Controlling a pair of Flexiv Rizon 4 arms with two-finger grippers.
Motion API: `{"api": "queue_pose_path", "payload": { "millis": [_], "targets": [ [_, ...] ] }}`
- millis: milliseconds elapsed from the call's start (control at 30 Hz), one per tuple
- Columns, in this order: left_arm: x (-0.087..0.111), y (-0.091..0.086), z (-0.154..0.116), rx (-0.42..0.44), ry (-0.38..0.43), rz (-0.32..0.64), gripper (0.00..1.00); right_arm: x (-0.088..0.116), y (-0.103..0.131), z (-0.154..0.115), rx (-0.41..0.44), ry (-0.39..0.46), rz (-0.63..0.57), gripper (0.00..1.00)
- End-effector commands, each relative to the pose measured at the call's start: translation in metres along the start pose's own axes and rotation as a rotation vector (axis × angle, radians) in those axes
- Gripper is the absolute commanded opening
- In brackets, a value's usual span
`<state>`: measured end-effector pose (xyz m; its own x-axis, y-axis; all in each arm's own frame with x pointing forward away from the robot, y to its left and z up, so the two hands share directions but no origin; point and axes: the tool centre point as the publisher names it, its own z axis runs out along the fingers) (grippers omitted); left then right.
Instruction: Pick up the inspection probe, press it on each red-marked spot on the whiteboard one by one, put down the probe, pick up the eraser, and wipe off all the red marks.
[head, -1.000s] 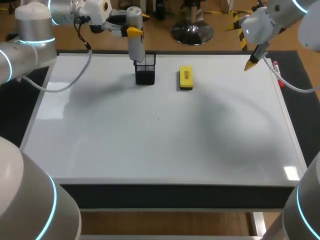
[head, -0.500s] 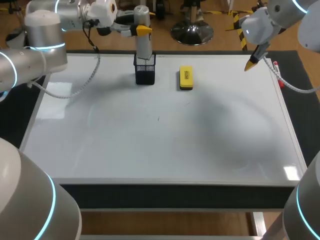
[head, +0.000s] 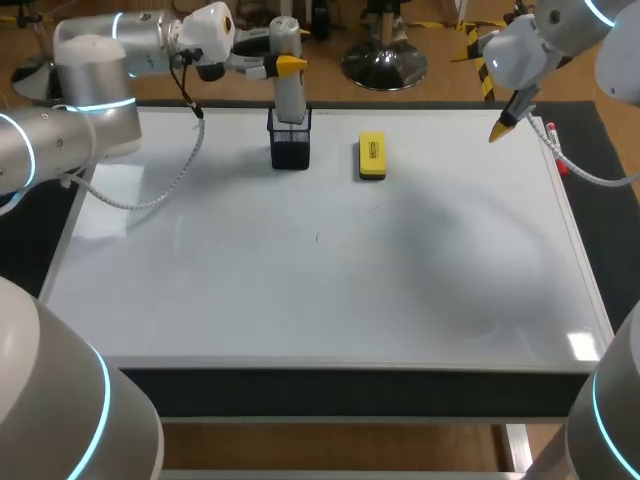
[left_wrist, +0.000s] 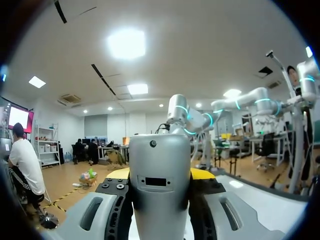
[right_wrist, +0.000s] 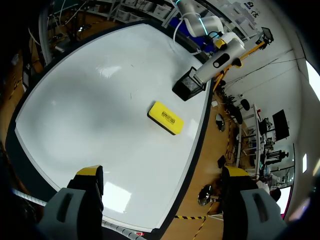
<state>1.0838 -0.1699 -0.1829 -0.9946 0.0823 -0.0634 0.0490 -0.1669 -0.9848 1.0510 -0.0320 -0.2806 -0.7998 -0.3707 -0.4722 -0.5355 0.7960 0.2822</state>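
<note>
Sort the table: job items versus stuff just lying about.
Job: inspection probe, held by left gripper; yellow eraser; whiteboard, no red marks visible.
Lying about: black mesh holder under the probe; small red item beside the whiteboard's right edge.

probe lower end: hidden in holder | board mark: too small

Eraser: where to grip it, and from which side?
Best taken from straight above: fingers across the eraser's narrow width at mid-length, on its two long sides. It lies flat on the whiteboard, long axis pointing away from the robot, clear of the mesh holder beside it.
</note>
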Motion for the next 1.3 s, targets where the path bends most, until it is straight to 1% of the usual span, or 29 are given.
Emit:
{"api": "queue_pose_path", "payload": {
  "millis": [33, 233, 833, 1300],
  "targets": [
    [0.003, 0.001, 0.001, 0.003, -0.016, 0.005, 0.00, -0.001, 0.000, 0.000, 0.002, 0.005, -0.001, 1.00],
    [-0.001, 0.007, 0.003, 0.001, -0.024, 0.009, 0.00, -0.001, 0.000, 0.000, 0.002, 0.005, -0.001, 1.00],
    [-0.009, 0.029, -0.004, 0.003, -0.043, -0.029, 0.00, -0.001, 0.000, 0.000, 0.002, 0.005, -0.001, 1.00],
    [-0.014, 0.053, -0.007, -0.004, -0.031, -0.054, 0.00, -0.001, 0.000, 0.000, 0.002, 0.005, -0.001, 1.00]
  ]
}}
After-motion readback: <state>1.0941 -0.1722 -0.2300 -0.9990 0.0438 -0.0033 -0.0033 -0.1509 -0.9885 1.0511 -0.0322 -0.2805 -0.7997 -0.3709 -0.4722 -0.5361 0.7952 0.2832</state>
